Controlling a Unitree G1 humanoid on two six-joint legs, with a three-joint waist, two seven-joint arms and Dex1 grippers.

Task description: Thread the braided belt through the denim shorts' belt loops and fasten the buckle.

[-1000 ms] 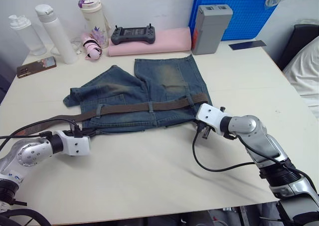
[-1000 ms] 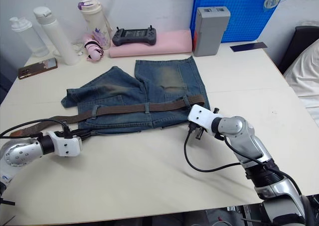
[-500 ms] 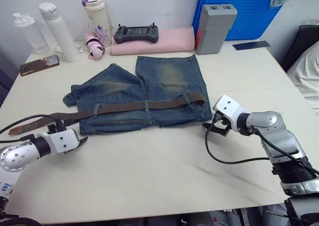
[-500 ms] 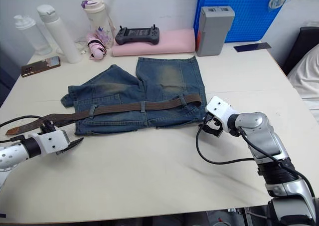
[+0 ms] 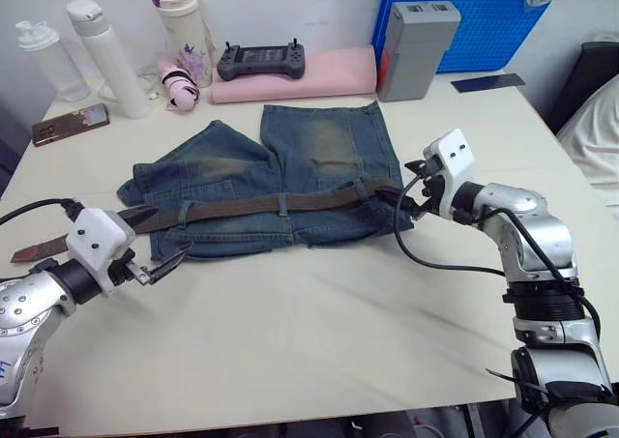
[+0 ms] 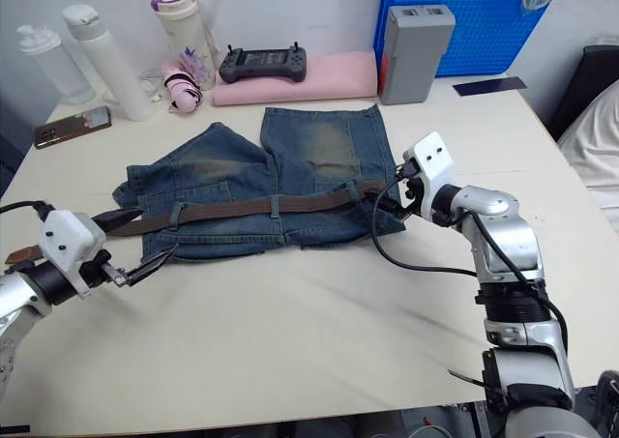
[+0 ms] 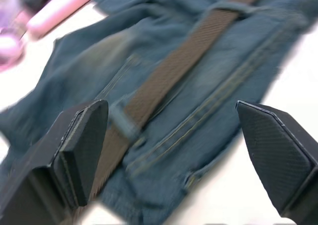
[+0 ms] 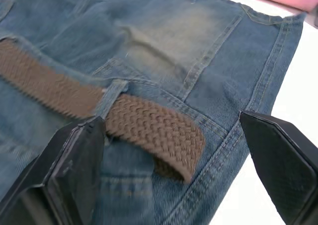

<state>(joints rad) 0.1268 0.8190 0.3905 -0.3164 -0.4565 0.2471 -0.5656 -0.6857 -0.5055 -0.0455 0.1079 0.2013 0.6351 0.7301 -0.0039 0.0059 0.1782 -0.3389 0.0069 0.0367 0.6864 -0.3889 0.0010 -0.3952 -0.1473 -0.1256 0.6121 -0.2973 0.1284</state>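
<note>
Lying flat on your table (image 5: pixel 319 332), the denim shorts (image 5: pixel 280 182) carry the braided belt (image 5: pixel 290 204) across the waistband, under several belt loops (image 5: pixel 281 205). Its leather tip (image 5: pixel 34 253) trails off the shorts on your left. Your left gripper (image 5: pixel 153 241) hangs wide open and empty near the shorts' left edge. Your right gripper (image 5: pixel 406 204) hovers wide open, empty, at the belt's folded right end (image 8: pixel 174 145).

Denim shorts (image 5: pixel 290 172) are faded blue with yellowish-tan worn patches. Braided belt (image 5: pixel 290 203) is dull brown, woven texture. Far side: bright blue crate (image 5: pixel 474 17), pink pad (image 5: pixel 300 73), grey box (image 5: pixel 414 35).
</note>
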